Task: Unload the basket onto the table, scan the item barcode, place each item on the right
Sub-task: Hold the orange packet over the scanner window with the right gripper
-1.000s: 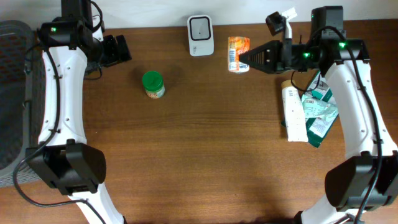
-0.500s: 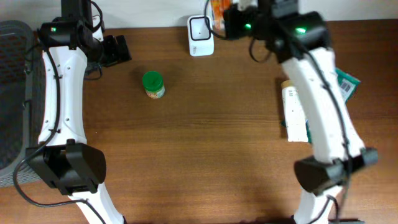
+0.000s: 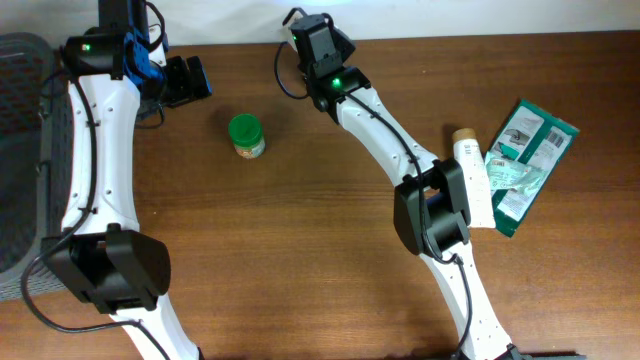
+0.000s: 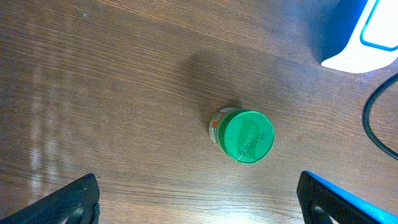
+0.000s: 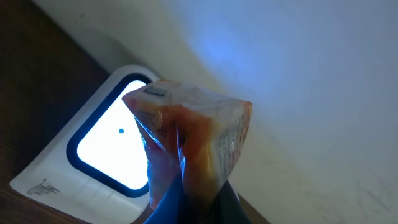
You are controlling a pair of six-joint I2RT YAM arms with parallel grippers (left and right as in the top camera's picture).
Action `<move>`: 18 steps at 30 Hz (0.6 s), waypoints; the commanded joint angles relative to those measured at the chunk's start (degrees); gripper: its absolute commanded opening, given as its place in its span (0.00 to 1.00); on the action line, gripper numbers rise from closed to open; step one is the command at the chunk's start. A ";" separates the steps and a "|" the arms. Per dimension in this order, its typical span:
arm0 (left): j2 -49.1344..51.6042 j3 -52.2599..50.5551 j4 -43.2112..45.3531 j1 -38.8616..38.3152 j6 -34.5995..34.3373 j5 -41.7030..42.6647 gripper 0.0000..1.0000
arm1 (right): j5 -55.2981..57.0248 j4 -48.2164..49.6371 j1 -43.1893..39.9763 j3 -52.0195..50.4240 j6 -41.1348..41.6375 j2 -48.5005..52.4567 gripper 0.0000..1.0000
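Observation:
An orange snack packet point(image 5: 194, 134) is pinched at its lower end in my right gripper point(image 5: 198, 198), which is shut on it. The packet hangs just in front of the white barcode scanner point(image 5: 93, 168), whose window glows bright. From overhead the right wrist point(image 3: 322, 52) covers both scanner and packet at the table's back centre. My left gripper point(image 4: 199, 205) is open and holds nothing; its dark fingertips point(image 4: 74, 200) frame bare wood. In the overhead view the left gripper point(image 3: 186, 80) is at the back left.
A green-lidded jar point(image 3: 246, 135) stands left of centre, below my left gripper point(image 4: 247, 135). A white tube point(image 3: 474, 185) and green packets point(image 3: 527, 160) lie at the right. A grey mesh basket point(image 3: 18, 150) is at the far left. A wall runs behind the scanner.
My right arm has swung from the right side to the back centre, lowering the orange packet and bringing it in front of the scanner. The left arm has not moved.

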 commanded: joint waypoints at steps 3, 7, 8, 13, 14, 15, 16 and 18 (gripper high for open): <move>-0.55 0.52 -0.07 0.13 0.33 -0.42 0.99 | 0.81 -0.09 -0.24 0.22 -0.96 0.74 0.04; -0.55 0.52 -0.07 0.13 0.33 -0.39 0.99 | 0.79 -1.88 -0.24 0.22 -0.94 0.74 0.04; -0.55 0.52 -0.07 0.13 0.33 -0.42 0.99 | 0.81 -1.95 -0.24 0.22 -0.94 0.74 0.04; -0.55 0.52 -0.07 0.13 0.33 -0.42 0.99 | -7.85 -6.03 -0.26 0.24 4.81 -0.83 0.04; -0.55 0.52 -0.07 0.13 0.33 -0.42 0.99 | -9.99 -7.30 -0.31 0.24 7.48 -1.77 0.04; -0.55 0.52 -0.07 0.13 0.33 -0.42 0.99 | -11.87 -8.57 -0.35 0.26 10.12 -3.04 0.04; -0.55 0.52 -0.07 0.13 0.33 -0.39 0.99 | -12.79 -9.22 -0.44 0.26 11.65 -3.82 0.04; -0.55 0.52 -0.07 0.13 0.33 -0.39 0.99 | -18.27 -12.50 -0.92 0.26 16.72 -7.30 0.04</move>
